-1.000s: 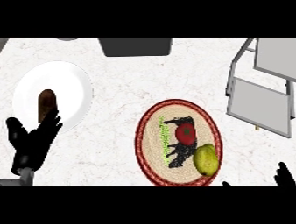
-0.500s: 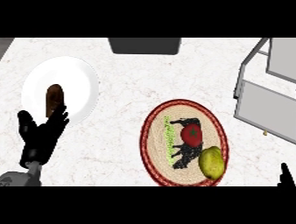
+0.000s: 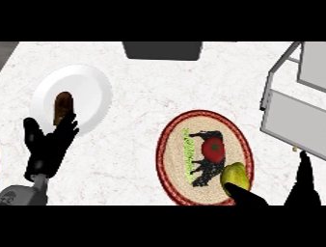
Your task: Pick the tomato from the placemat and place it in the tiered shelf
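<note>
The small round red tomato [image 3: 213, 148] with its green stalk end facing up sits on the oval woven placemat [image 3: 171, 159], a little right of the mat's middle, right on top of the black animal figure printed there. The mat itself is straw-coloured with a dark red rim and lies flat on the white marbled counter, towards the counter's near edge and right of centre. Over at the counter's right edge stands the grey metal tiered shelf [image 3: 299, 121], pale flat trays in a thin frame, one tray lower and nearer, another higher at the far right corner. The tomato and the shelf are well apart.
</note>
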`<state>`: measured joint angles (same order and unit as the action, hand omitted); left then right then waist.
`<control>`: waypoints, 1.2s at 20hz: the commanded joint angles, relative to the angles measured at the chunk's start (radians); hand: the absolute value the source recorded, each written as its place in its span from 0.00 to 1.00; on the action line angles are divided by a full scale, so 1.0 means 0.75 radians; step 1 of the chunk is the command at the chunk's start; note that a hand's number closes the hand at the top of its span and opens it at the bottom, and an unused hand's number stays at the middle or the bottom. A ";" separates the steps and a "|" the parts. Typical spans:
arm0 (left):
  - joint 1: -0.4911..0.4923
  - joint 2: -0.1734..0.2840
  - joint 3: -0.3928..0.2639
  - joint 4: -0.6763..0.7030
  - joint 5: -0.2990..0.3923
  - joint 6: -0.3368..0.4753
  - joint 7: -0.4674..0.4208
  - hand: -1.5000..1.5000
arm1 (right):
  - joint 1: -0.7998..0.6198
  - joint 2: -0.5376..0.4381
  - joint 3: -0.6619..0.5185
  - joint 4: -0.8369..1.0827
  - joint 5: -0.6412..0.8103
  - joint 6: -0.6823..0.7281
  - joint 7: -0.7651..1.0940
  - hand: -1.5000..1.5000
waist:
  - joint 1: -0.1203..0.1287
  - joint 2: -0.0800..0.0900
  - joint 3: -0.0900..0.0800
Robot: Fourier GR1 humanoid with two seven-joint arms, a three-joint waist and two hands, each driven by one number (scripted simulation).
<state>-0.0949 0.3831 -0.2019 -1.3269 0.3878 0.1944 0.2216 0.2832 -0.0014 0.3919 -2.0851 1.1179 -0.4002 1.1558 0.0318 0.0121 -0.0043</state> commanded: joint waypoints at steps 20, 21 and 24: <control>0.037 0.013 0.051 0.020 -0.002 -0.046 0.002 0.50 | -0.445 0.002 -0.075 0.562 -0.072 0.092 0.442 0.00 | -0.020 -0.013 0.004; 0.011 -0.026 0.044 0.078 -0.011 -0.039 -0.026 0.50 | -0.420 0.002 -0.082 0.496 -0.064 0.116 0.442 0.00 | -0.043 -0.014 0.002; 0.030 -0.001 0.036 0.010 -0.014 -0.049 0.004 0.50 | -0.561 0.002 -0.148 0.634 -0.088 0.095 0.442 0.00 | -0.013 -0.011 0.004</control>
<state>-0.0767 0.3730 -0.1784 -1.3141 0.3766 0.1736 0.2220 -0.0524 -0.0033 0.2957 -1.6724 1.0584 -0.2877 1.2432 0.0161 0.0022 -0.0014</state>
